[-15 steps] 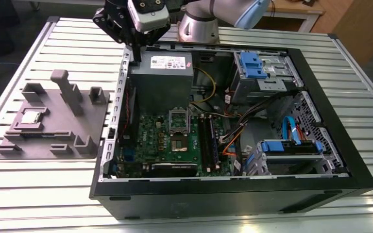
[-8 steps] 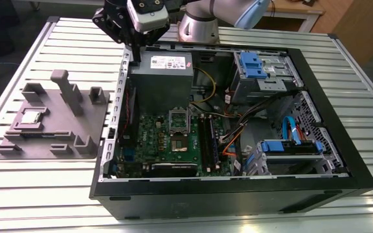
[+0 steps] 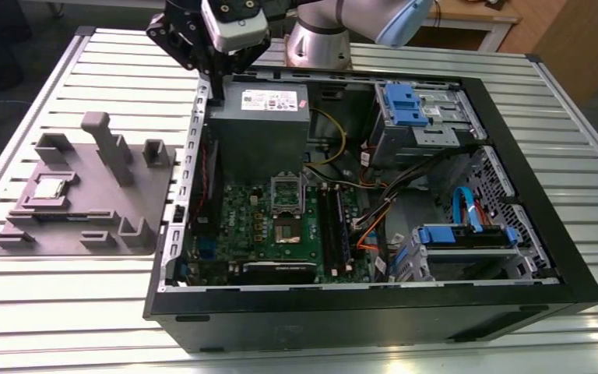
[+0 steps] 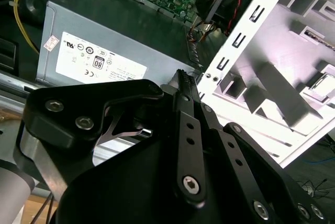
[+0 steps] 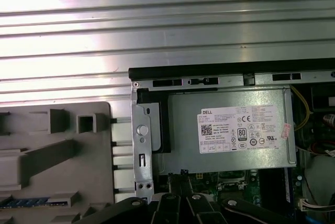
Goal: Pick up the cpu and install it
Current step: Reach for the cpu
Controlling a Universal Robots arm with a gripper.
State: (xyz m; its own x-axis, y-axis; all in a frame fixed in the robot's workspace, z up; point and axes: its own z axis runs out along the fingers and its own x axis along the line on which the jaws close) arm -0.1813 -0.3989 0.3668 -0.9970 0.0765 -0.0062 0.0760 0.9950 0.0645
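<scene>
As the cpu [image 3: 50,189] sits on a fixture [image 3: 145,199], the slatted table [image 3: 71,312] gleams.

You've got one computer case [image 3: 361,321], one motherboard [image 3: 245,226], one power supply [image 3: 259,128], two blue drive brackets [image 3: 403,105]; frame left, one fixture tray [image 3: 145,199], one cpu [image 3: 50,188]

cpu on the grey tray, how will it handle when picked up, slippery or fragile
The cpu looks flat and thin, so likely stiff and light, not apt to roll. Its pale, shiny top may be slippery. It seems recessed in the grey tray, so a push probably won't slide it.
</scene>
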